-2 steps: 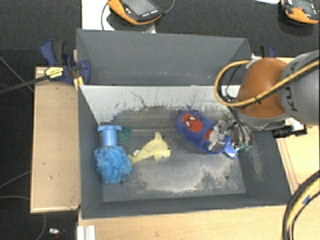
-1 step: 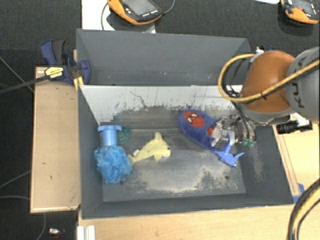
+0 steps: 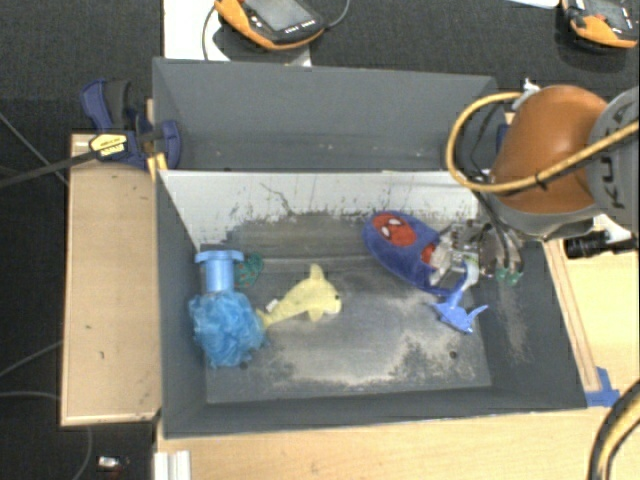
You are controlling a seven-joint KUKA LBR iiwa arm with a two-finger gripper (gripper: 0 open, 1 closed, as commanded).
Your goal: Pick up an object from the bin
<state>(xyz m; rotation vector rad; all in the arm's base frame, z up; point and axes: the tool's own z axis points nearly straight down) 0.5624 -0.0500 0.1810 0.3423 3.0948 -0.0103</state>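
Yellow soft toy (image 3: pixel 305 301), fluffy blue puff (image 3: pixel 225 330), dark-blue pouch (image 3: pixel 400 246) with a red face, bright-blue figure (image 3: pixel 458 314), in grey bin (image 3: pixel 330 118).

An orange-brown cover (image 3: pixel 545 138) caps the arm (image 3: pixel 622 158). It is smooth and dome-shaped, with a dull sheen across its top. The arm's link beside it is pale grey. A tan-yellow cable (image 3: pixel 462 128) curves in a wide loop round the cover's left side and crosses its front toward the right, with a thinner dark cable alongside. Under the dome sits a broad grey collar (image 3: pixel 535 216), shaped like a ring. To its right a black block (image 3: pixel 588 245) juts out, with a small white piece on it. The gripper (image 3: pixel 462 266) is a compact cluster of silver-grey metal parts, with a small greenish bit at its right.
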